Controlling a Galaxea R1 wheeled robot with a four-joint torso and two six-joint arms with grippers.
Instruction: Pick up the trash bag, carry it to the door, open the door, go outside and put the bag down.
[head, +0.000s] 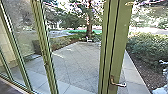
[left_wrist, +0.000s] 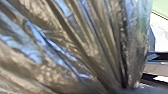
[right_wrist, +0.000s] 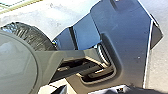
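While you can't tell if either arm's jaws are open or closed, the trash bag (left_wrist: 75, 47) is by the left wrist, near the robot's body (right_wrist: 130, 42). You see silvery, glossy plastic, its creases converging.

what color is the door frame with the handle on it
Olive green, best seen in the head view.

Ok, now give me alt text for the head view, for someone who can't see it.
A green door post with a metal handle stands in front of a paved yard. Green-framed glass is at left, bushes at right, and a tree beyond the paving.
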